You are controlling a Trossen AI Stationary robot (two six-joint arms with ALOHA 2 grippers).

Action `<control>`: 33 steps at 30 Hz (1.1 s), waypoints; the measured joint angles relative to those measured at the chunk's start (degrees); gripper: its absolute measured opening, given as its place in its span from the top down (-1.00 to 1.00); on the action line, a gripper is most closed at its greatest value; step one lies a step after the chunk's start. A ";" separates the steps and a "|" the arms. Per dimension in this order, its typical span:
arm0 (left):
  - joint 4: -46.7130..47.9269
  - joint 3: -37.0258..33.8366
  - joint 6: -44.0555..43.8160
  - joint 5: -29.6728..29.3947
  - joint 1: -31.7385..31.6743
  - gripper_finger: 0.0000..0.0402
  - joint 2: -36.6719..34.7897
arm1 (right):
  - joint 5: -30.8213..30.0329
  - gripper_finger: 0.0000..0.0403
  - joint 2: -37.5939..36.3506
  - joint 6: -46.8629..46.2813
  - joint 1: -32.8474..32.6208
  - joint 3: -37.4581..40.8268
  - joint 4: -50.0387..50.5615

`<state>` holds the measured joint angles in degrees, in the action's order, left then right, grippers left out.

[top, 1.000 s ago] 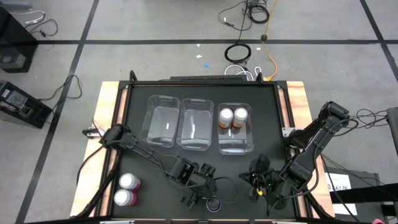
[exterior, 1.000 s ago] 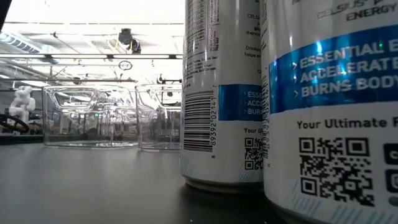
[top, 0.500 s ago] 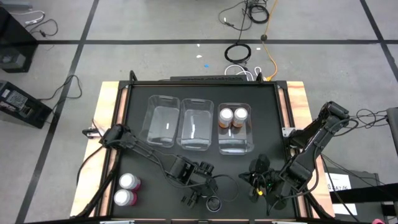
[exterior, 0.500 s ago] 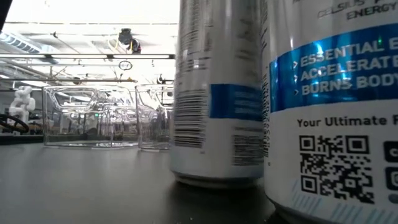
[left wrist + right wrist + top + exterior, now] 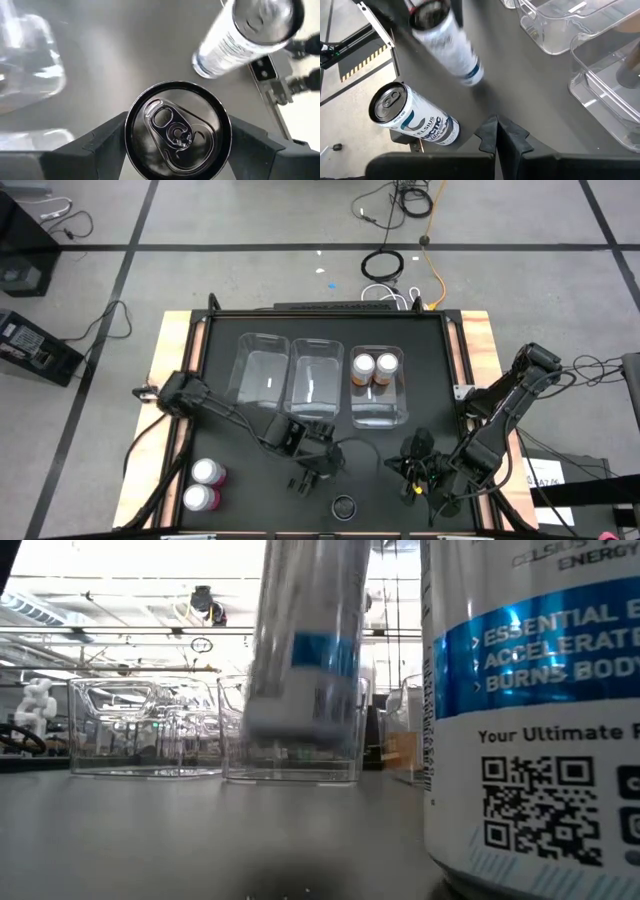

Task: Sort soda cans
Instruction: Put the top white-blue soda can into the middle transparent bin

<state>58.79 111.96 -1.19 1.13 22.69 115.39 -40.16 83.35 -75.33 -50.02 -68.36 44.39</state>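
Round dark-topped cylindrical can (image 5: 178, 131) between fingers (image 5: 95, 145)

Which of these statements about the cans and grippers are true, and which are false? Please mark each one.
1. The left gripper holds a dark-topped can. True.
2. The right bin holds two pink cans. False: two orange cans stand in it.
3. The right gripper is open. False: it is shut and holds nothing.
4. The middle bin has no can in it. True.
5. The pink cans stand near the table's left edge. True.
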 joint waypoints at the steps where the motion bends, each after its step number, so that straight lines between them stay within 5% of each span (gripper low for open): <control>1: 0.14 0.00 -0.13 -0.25 -0.50 -0.43 -0.96 | -0.02 1.00 0.00 0.00 0.00 0.00 0.00; 20: 11.95 0.11 -8.90 -10.95 -14.87 -0.43 -17.15 | -0.02 1.00 0.00 0.00 0.00 -0.02 -0.05; 33: 17.34 -3.00 -3.78 -12.66 -27.42 -0.43 -25.46 | -0.08 1.00 0.06 1.20 0.00 -0.02 -0.16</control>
<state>76.13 108.96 -4.97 -11.53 -4.73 89.93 -40.24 83.42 -74.13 -50.02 -68.38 44.23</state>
